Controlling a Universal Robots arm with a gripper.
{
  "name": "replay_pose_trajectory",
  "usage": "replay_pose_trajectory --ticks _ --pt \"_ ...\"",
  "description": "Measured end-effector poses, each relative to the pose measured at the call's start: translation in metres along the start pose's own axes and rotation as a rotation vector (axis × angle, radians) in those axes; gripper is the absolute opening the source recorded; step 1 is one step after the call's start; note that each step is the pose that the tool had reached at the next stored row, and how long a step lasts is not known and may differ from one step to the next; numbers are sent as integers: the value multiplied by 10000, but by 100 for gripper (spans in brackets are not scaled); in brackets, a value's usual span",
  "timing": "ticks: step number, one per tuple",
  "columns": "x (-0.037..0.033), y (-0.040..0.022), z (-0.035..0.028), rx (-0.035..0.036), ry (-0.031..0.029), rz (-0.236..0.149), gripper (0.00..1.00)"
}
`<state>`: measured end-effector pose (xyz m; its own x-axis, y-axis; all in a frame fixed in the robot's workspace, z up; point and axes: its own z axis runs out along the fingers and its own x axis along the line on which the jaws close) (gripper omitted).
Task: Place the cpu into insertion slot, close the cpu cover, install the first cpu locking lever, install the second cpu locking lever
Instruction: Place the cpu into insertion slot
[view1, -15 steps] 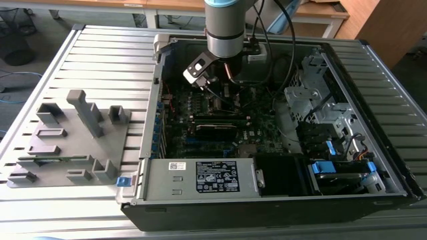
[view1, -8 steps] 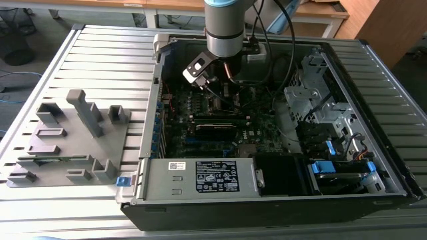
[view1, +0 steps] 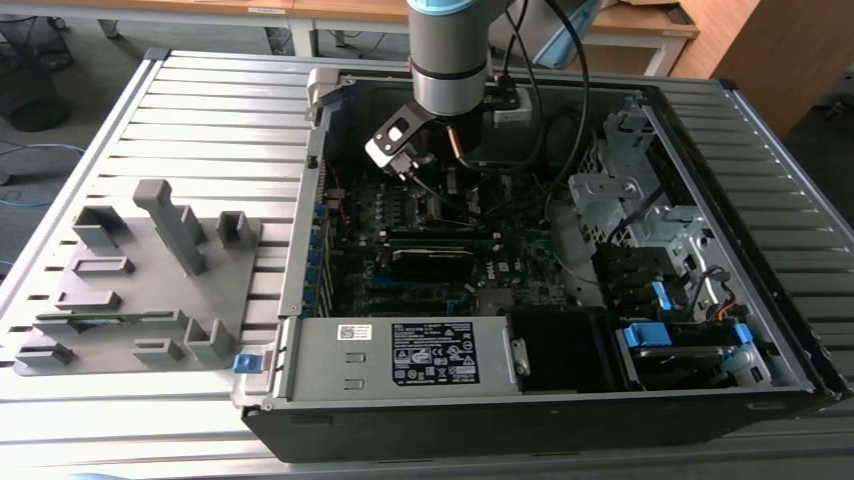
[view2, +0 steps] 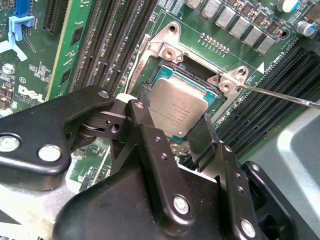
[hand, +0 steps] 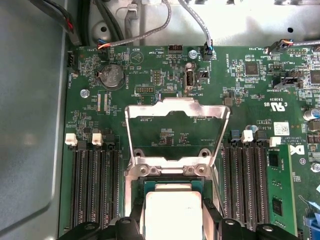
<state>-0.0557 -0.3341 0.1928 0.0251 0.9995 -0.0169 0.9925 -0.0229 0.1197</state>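
Item one, the largest: the open computer case (view1: 534, 425), lying on its side on a slatted bench so that I could reach straight down into it. Beside it, on the exterior view's left, sat a grey parts holder (view1: 147, 280), well apart from the work. Next, the arm (view1: 454, 50), dropped into the case from above. Then the green board (hand: 165, 65), with long black memory slots (hand: 95, 185) on either side of the work area. The claw (view2: 176, 106) was low over the board, its two black fingers (view2: 145, 97) closed against opposite edges of the chip (view2: 175, 100); I judged this a pinch, meant to keep the chip square. The cover (hand: 177, 107) was swung up and back on its hinge, leaving the way clear. The socket (view2: 165, 50) lay directly under the chip, its silver rim showing around it; whether the chip was fully seated I could not tell. Last, a thin steel lever (view2: 280, 96) stuck out sideways, released and untouched.
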Motion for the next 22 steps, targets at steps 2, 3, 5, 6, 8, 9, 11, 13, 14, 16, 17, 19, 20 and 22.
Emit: replay_pose_trajectory --ticks 2,3,5,6,8,9,11,13,14,16,17,19,20,22 --pt "0 -1 1 -1 1 1 54" --pt "0 -2 1 -1 1 1 54" --pt "1 -2 3 -2 2 1 54" --pt "1 -2 3 -2 2 1 54" --pt "2 -2 4 -2 3 1 54" --pt "3 -2 4 -2 2 1 54" --pt "7 -2 3 -1 1 1 54" --pt "8 -2 4 -1 1 1 54" --pt "8 -3 6 -1 1 1 54" --pt "8 -3 7 0 -1 1 54" --pt "8 -3 8 0 -1 1 54" --pt "8 -3 9 0 0 1 54" --pt "8 -3 9 0 -1 1 54" --pt "8 -3 10 -1 1 1 54"
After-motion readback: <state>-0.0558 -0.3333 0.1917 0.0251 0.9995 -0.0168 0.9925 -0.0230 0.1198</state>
